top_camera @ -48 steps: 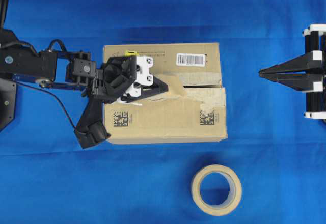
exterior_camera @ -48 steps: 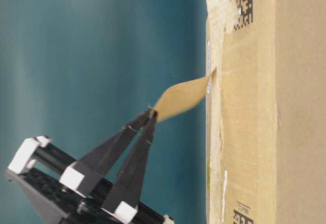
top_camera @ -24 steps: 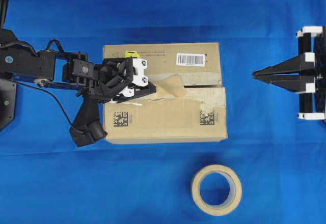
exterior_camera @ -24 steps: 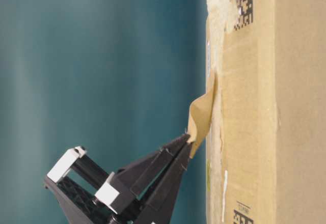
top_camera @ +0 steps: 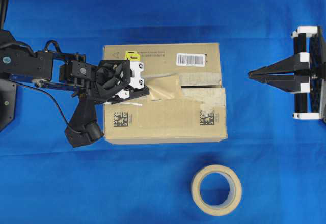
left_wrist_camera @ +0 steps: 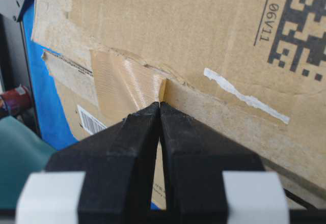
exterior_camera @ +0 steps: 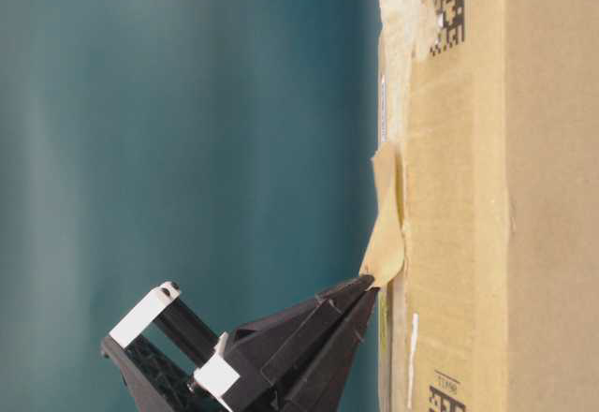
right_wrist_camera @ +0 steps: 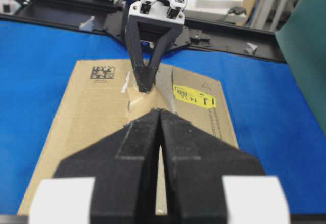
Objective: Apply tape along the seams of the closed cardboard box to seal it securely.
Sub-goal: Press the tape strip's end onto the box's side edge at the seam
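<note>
The cardboard box lies flat on the blue cloth, and its seams run left to right between greyish residue. The tan tape lies along the seam; its right part is stuck down and its left end is raised slightly. My left gripper is shut on that left end, low over the box top. The table-level view shows the tape bowing off the box to the gripper. The left wrist view shows the gripper pinching the tape. My right gripper hovers shut and empty to the right of the box.
A beige tape roll lies flat in front of the box. The box top carries a white barcode label and a yellow sticker. Beyond the box's far end, the right wrist view shows a black frame rail.
My left gripper has moved left and down to the box top, so the tape went from a raised arc to a low bow along the seam. The right gripper has moved slightly toward the box.
</note>
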### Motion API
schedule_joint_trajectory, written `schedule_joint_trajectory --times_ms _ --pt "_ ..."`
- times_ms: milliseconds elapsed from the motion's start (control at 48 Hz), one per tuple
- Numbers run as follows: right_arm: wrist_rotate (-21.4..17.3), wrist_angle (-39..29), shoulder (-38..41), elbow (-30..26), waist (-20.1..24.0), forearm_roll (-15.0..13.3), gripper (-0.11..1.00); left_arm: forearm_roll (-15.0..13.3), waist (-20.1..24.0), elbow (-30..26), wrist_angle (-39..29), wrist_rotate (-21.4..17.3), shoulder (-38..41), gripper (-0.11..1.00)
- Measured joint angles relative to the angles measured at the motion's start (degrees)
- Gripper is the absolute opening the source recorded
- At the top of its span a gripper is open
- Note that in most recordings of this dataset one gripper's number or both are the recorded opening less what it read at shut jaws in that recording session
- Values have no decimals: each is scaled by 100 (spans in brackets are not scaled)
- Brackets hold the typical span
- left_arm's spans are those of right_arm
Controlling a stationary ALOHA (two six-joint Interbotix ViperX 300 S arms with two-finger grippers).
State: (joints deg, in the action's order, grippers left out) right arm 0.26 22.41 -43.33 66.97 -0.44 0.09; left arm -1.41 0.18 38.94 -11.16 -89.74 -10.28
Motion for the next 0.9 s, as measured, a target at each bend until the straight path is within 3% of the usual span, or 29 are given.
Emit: schedule_joint_trajectory --times_ms 895 --pt "9 0 299 -158 -9 0 0 0 0 0 -202 -246 0 0"
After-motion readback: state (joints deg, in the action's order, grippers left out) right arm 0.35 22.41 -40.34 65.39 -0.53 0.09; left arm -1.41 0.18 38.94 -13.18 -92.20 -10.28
